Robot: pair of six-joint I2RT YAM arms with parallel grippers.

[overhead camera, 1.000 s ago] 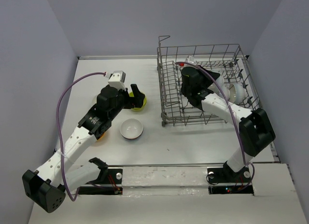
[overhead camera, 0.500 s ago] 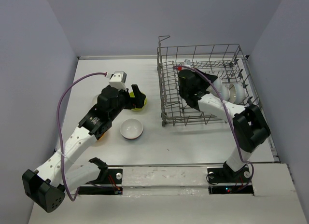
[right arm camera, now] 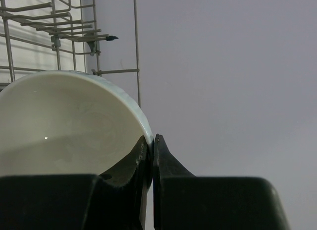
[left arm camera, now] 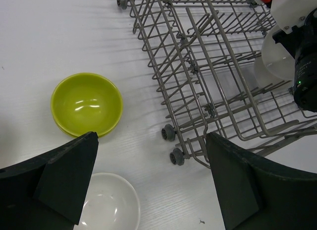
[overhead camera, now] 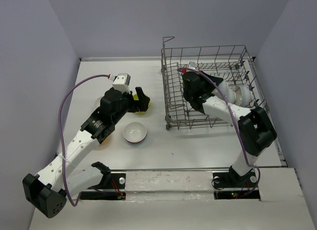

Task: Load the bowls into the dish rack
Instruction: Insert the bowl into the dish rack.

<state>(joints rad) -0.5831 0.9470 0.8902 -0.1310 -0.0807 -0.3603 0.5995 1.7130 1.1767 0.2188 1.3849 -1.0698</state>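
The grey wire dish rack (overhead camera: 213,113) stands at the right of the table. Inside it my right gripper (right arm camera: 151,141) is shut on the rim of a white bowl (right arm camera: 64,126), which shows pale beside the black wrist (overhead camera: 222,86). A second white bowl (overhead camera: 243,95) stands among the tines further right. On the table left of the rack sit a lime green bowl (left arm camera: 86,103) and a white bowl (left arm camera: 106,202) nearer the arms. My left gripper (left arm camera: 153,190) hangs open above them, holding nothing. An orange sliver (overhead camera: 103,141) peeks from under the left forearm.
The rack's small wheels (left arm camera: 177,155) rest on the table close to the lime bowl (overhead camera: 142,105). Grey walls close in the table at the back and both sides. The left arm's purple cable (overhead camera: 74,93) loops over the left part of the table.
The right arm has come down a little inside the rack with the white bowl in its grip. The left arm has barely moved and stays open.
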